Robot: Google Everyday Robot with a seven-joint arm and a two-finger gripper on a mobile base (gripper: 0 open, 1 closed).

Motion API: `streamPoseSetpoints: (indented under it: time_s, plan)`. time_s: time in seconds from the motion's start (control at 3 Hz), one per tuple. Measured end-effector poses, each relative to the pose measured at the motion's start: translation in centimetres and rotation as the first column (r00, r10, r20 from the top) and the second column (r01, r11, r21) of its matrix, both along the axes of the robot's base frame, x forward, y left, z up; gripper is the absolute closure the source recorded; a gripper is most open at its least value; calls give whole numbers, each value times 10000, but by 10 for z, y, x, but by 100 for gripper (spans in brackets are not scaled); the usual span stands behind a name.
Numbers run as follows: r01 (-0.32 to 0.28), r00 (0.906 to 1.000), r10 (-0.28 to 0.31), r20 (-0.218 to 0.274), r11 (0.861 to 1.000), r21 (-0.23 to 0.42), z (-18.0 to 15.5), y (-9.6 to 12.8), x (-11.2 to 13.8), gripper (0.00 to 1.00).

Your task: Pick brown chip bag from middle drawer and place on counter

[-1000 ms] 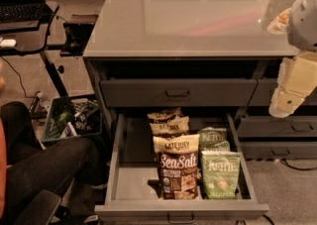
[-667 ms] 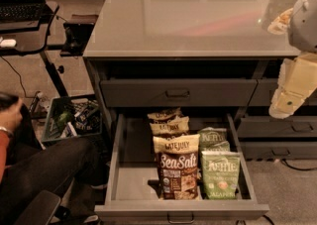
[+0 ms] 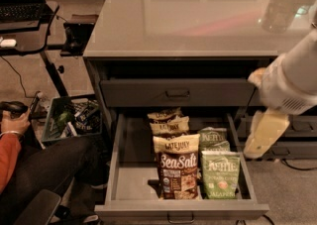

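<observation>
The brown chip bag (image 3: pixel 177 169), dark brown with a cream "Late July" band and white "Sea Salt" script, stands upright at the front middle of the open middle drawer (image 3: pixel 130 179). Two more bags of the same kind (image 3: pixel 168 120) stand behind it. The grey glossy counter (image 3: pixel 198 16) lies above the drawers. My gripper (image 3: pixel 265 132), cream-coloured on a white arm, hangs at the right, above and outside the drawer's right side. It is to the right of the bags and touches nothing.
Three green Kettle bags (image 3: pixel 220 174) stand to the right of the brown bag. The top drawer (image 3: pixel 177 92) is closed. At the left are a black laptop desk (image 3: pixel 25 16), a cluttered bin (image 3: pixel 72 117) and a seated person (image 3: pixel 29 169) holding a controller.
My arm and gripper have moved down and left, towards the drawer's right side. The person's hand with the controller has come into view at the left. The bags have not moved.
</observation>
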State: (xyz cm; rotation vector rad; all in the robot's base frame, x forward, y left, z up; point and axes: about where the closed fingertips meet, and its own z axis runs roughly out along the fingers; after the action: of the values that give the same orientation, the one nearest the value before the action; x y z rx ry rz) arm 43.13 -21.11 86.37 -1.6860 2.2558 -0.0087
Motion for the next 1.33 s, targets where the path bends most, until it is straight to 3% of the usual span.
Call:
streamPoseSetpoints:
  time_s: [0.67,1.0,1.33]
  plan:
    - [-32,9985,84,-539,9954,958,-132,18,23,0]
    - [-34,9985,86,-539,9954,959,-133,18,23,0]
    - [-360,9977,424,-533,9925,1165,-168,27,30,0]
